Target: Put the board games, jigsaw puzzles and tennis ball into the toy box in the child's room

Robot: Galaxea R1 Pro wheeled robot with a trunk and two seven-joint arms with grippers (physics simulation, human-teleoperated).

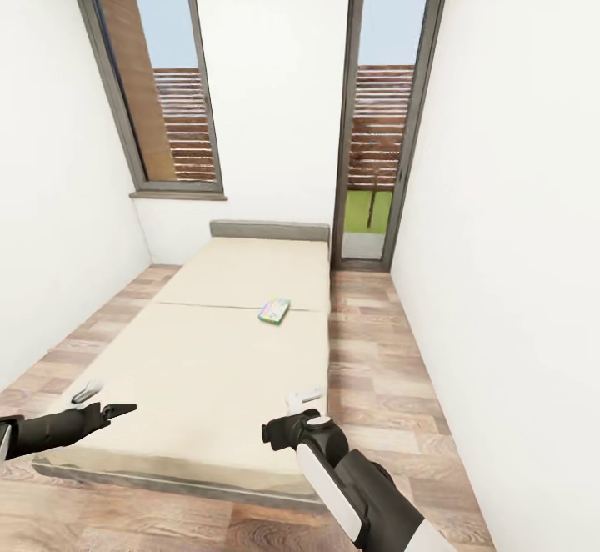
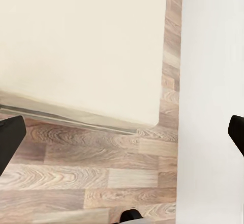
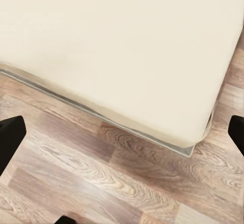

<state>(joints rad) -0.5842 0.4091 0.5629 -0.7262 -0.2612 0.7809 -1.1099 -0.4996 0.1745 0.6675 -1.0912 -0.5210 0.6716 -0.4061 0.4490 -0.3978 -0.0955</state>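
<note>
Both jaws wide, holding nothing. Green-edged multicolour flat board game box [image 1: 274, 311] lies centre frame, far up the low beige-mattress bed [image 1: 208, 352]. Reach from the foot and you overextend; approach along the right-side floor.

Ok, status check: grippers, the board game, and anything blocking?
Left gripper open, right gripper open, both empty. One board game flat on the bed, far side. Nothing in the way.
</note>
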